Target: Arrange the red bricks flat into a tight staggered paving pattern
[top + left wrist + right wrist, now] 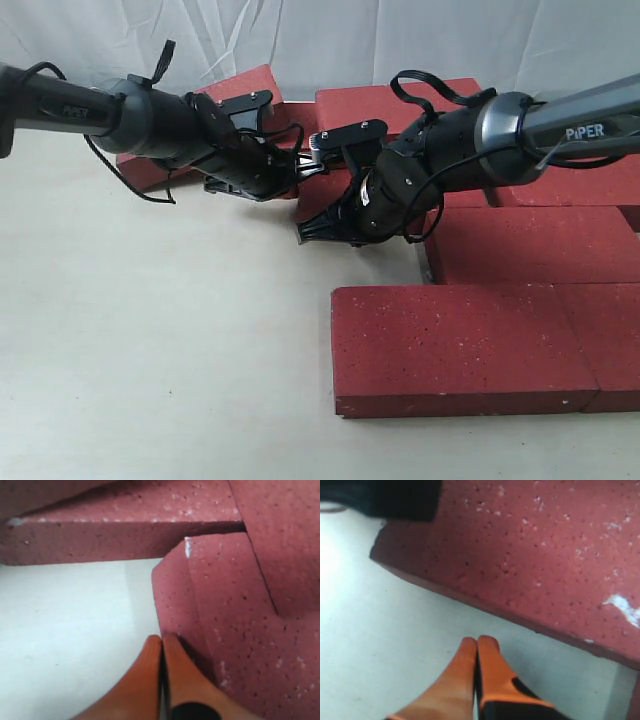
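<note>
Several red bricks lie flat on the right and back of the table. One long brick (465, 350) is nearest the front, another (530, 245) lies behind it, and more (380, 105) sit at the back. My left gripper (303, 172) (162, 638) is shut and empty, its tips against the side of a brick's corner (220, 610). My right gripper (312, 232) (478, 640) is also shut and empty. It hovers over bare table just off the edge of a brick (520, 545). The two arms hide the bricks between them.
The pale table (160, 350) spreads out bare to the left and front. A brick at the back left (240, 88) lies askew behind the left arm. Both wrists crowd close together in the middle.
</note>
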You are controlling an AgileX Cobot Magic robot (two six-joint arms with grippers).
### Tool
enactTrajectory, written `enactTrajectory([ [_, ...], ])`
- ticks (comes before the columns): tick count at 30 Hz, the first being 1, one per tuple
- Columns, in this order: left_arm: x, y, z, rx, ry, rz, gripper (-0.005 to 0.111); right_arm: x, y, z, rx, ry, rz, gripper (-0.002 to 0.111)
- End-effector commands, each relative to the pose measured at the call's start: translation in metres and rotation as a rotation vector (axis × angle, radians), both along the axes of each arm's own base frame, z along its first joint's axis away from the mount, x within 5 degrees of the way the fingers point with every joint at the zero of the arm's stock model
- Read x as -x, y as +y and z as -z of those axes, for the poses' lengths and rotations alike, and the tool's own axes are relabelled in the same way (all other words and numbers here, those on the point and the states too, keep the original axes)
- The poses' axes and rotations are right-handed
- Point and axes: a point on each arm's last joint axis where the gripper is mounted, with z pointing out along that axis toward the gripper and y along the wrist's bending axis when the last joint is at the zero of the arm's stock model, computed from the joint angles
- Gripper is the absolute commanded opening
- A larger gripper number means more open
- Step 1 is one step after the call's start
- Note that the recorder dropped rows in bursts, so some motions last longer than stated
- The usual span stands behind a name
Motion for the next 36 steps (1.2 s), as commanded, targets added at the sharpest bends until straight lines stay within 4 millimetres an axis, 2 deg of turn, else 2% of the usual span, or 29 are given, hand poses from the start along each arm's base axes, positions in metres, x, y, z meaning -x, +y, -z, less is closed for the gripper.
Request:
enactTrajectory([
  [1, 0.0, -0.009, -0.002, 0.019, -0.005, 0.007, 0.0, -0.001, 0.0, 0.001, 0.004, -0.01, -0.014, -0.001],
  [10, -0.001, -0.031, -0.006, 0.026, -0.031, 0.059, 0.0, -0.002, -0.005, 0.002, 0.03, 0.005, -0.006, -0.001],
  [19, -0.001, -0.03, -0.006, -0.004, -0.044, 0.093, 0.0, -0.002, -0.006, 0.002, 0.039, 0.01, -0.007, -0.001],
  [27, -0.008, -0.014, -0.01, -0.006, 0.023, 0.114, 0.0, 0.002, -0.009, -0.001, 0.056, 0.045, 0.015, -0.001],
  [36, -0.008, 0.02, -0.022, 0.002, 0.189, 0.164, 0.0, 0.013, -0.019, -0.044, 0.091, 0.042, 0.014, -0.001],
])
